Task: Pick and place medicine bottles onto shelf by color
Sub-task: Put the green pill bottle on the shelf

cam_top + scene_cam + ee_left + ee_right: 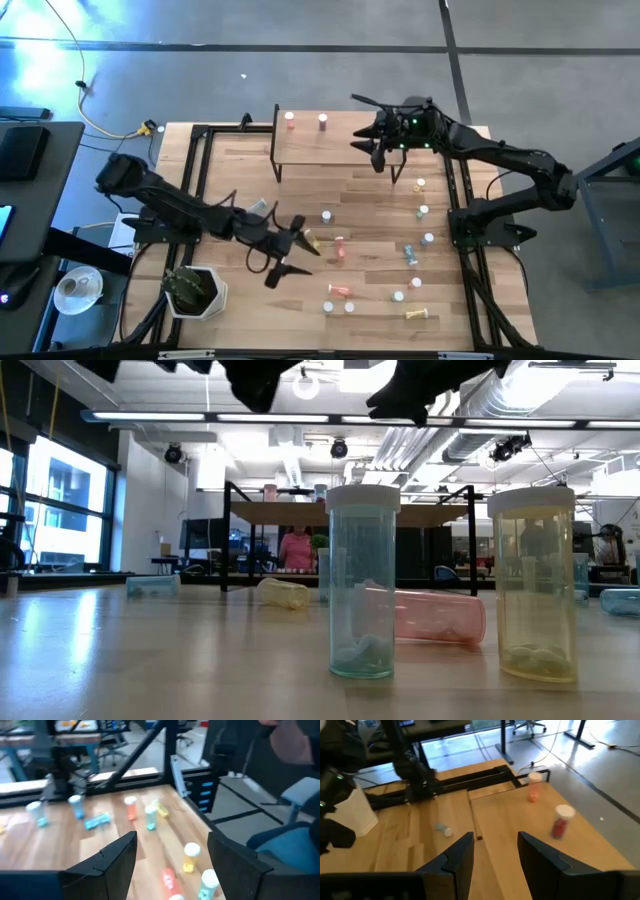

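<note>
Many small white-capped medicine bottles stand or lie on the tabletop, among them a lying pink one (340, 250) and a lying yellow one (310, 240). My left gripper (288, 256) hovers open just left of these; in its wrist view (172, 865) an upright yellow bottle (190, 857) and a lying red one (169, 880) show between the fingers, farther off. The shelf (340, 145) stands at the far edge on black legs with two red bottles (290, 120) (323, 122) upright on it. My right gripper (372, 140) hangs open and empty over the shelf's right end (492, 855).
A row of upright bottles (424, 211) runs along the table's right side. More bottles lie near the front edge (420, 315). A white plant pot (195, 290) sits at the near left corner. Black frame rails (195, 180) border the table. Close in the low view stand a teal bottle (362, 580) and a yellow one (535, 585).
</note>
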You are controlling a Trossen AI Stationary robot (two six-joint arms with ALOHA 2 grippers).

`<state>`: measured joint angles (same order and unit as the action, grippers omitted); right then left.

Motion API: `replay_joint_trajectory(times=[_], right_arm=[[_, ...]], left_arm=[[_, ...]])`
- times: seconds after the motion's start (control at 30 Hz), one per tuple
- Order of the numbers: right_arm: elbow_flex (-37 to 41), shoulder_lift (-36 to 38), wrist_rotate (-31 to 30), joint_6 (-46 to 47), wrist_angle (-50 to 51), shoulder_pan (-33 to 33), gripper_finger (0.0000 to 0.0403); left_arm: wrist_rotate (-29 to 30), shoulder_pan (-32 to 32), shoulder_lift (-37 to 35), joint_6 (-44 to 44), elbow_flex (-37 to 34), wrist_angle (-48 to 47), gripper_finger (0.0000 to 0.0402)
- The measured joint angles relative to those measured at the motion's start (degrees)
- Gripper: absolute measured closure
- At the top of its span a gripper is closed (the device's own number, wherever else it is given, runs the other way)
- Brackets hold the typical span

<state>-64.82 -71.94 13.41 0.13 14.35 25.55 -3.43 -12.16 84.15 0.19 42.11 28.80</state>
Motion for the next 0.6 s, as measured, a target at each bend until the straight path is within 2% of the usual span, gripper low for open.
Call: replay_joint_trajectory(times=[0.1,0.6], right_arm=[[0.00,0.00,0.00,0.07,-0.01,-1.27,0.0261],[0.00,0.00,0.00,2.88,0.04,-3.49,0.0261]], left_arm=[[-2.11,-0.02,2.31,-0.01,0.00,1.98,0.0167],[-2.13,-2.23,14.78,0.05,0.02,11.86,0.0167]])
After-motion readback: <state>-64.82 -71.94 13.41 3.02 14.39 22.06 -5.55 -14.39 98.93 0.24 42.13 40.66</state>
